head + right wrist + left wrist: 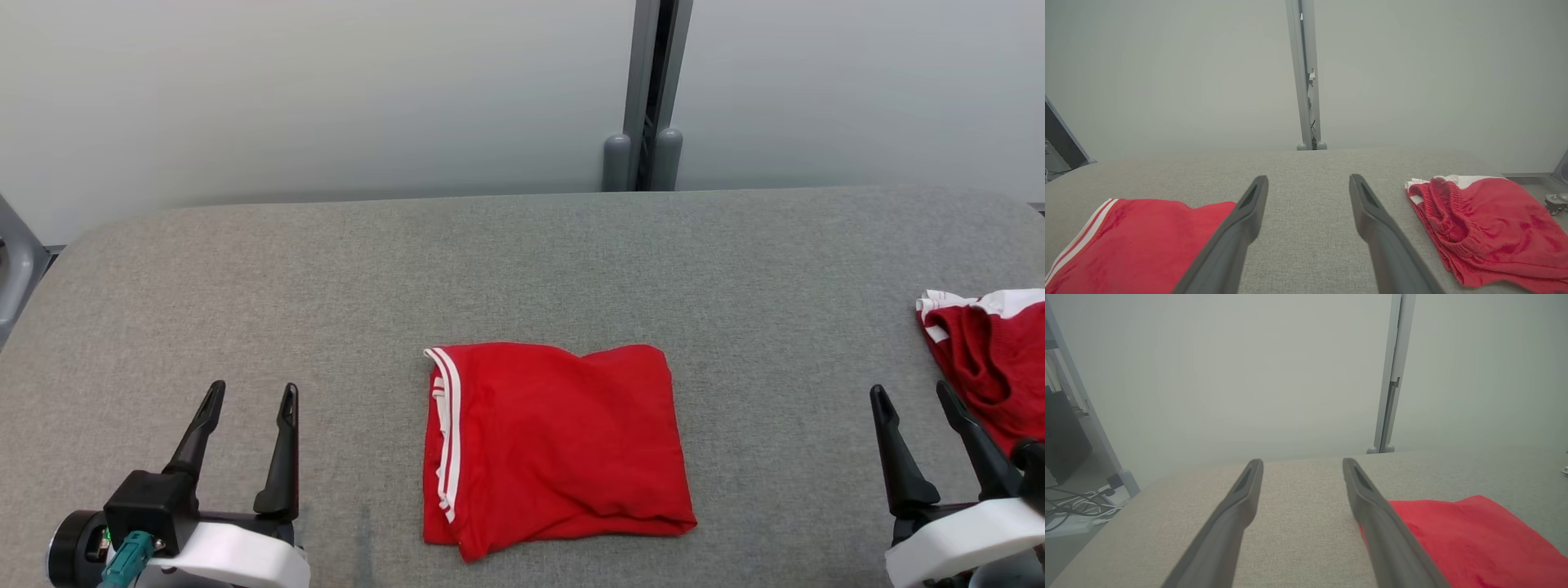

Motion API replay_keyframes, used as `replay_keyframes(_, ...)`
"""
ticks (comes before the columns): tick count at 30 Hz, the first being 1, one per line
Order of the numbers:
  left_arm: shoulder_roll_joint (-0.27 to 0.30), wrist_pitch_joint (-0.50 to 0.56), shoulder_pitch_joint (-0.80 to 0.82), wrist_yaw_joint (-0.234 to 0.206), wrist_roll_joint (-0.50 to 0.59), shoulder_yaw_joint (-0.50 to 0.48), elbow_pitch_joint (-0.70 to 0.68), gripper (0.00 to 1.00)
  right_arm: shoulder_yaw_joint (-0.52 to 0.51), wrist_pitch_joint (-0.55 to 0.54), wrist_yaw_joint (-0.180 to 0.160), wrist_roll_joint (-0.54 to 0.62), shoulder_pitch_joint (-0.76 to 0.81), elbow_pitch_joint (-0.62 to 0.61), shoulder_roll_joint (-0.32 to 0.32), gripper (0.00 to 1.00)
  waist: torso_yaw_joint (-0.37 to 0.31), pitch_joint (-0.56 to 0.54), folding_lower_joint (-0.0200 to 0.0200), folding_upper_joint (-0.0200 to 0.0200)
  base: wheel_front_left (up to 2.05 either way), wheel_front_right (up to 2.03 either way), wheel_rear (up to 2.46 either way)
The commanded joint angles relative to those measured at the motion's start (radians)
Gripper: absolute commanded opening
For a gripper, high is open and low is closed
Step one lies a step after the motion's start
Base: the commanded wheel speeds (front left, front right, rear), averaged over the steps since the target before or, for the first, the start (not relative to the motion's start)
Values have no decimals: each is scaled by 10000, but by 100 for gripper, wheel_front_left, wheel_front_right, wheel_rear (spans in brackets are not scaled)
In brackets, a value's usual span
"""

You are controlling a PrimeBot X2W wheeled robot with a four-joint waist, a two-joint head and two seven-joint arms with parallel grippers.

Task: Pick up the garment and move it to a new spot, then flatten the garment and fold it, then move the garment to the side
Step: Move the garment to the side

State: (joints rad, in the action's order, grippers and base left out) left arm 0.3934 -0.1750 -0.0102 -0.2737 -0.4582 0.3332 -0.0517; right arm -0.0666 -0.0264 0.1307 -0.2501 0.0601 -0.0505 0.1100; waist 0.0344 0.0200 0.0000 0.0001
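Two red garments lie on the counter (522, 261), a broad top covered in grey woven cloth. One, a folded red garment (555, 449) with two white stripes down its left edge, sits in the near middle, between the two pincers. The other, a pair of red shorts (988, 359) with an elastic waistband and white trim, lies rumpled at the right edge, just beside the right pincer (910, 388). That one and the left pincer (254, 385) both stand spread wide, grasping nothing. Behind the counter, two pale wall panels (326, 90) meet at one grey post (653, 90). Cables (1073, 506) lie on the floor at the far left.
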Motion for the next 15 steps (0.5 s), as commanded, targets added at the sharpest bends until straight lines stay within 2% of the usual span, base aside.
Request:
replay_keyframes(1, 51, -24, 208, 24, 6, -33, -13, 100, -60, -25, 0, 8, -86, -61, 51, 100, 80, 66, 0, -1, 0, 0, 0)
replay_keyframes(8, -1, -119, 566, 99, 88, 39, -72, 100, 382, -370, 0, -37, -482, 123, 180, 100, 648, 500, 0, -1, 0, 0, 0)
replay_keyframes(15, -225, -406, 936, 313, -111, 77, 152, 100, 1376, -923, 0, -71, -1364, 1353, 468, 100, 1343, 1278, 0, -1, 0, 0, 0)
